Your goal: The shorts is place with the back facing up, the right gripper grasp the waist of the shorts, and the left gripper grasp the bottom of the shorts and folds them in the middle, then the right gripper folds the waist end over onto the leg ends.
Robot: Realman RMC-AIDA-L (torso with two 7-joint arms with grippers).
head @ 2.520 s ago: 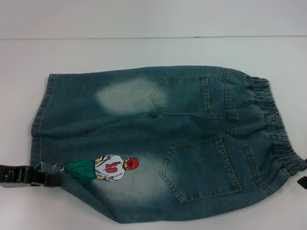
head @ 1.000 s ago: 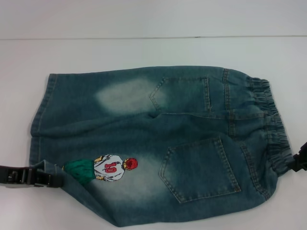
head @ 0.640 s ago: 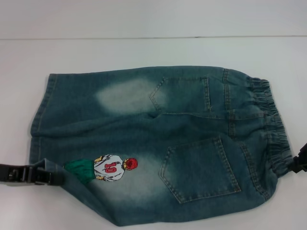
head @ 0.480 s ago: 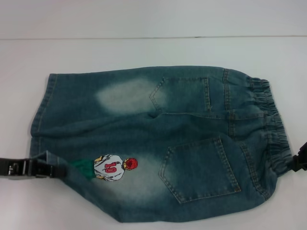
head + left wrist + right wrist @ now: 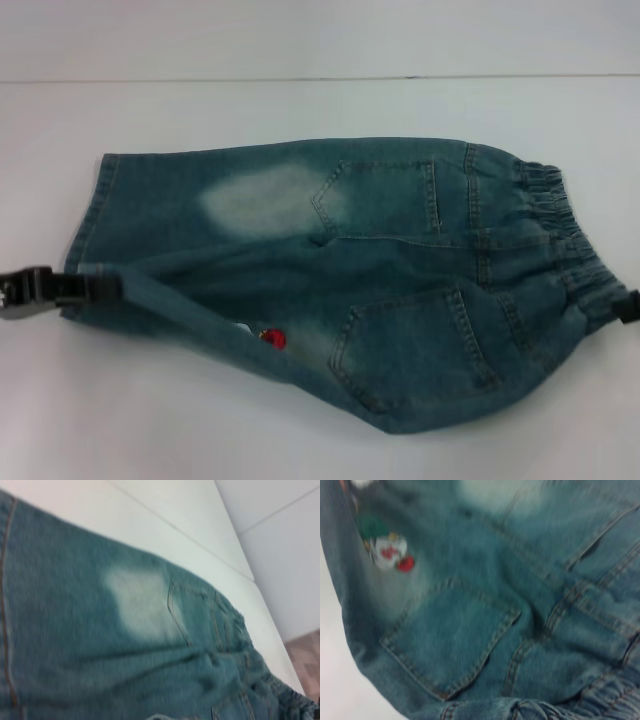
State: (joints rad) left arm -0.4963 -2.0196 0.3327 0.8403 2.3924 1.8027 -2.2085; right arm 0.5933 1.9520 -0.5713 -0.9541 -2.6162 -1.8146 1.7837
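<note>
White tabletop (image 5: 320, 60) runs across the head view, with a thin dark seam near its far side, and the shorts (image 5: 400, 260) lie on it back side up, waist toward the robot's right and legs toward its left. At the left edge of that view the left gripper (image 5: 95, 287) is closed on the bottom of the shorts (image 5: 110, 285), pinching the near leg's hem; that hem is raised off the table and the near leg is rolled over toward the far leg, so that only the red head of the cartoon figure (image 5: 272, 339) peeks out below the fold. The far leg lies flat, its faded pale patch (image 5: 260, 198) facing up beside the far back pocket (image 5: 385, 198). At the right edge the right gripper (image 5: 627, 306) meets the waist end (image 5: 565, 250) at the near corner of the ruffled elastic band; only a small black part of it shows, but its fingers are closed on the cloth. The near back pocket (image 5: 420, 345) is creased and tilted where the denim bunches. The left wrist view looks along the far leg and the pale patch toward the waistband. The right wrist view shows the near pocket close up, with the cartoon figure farther off.
</note>
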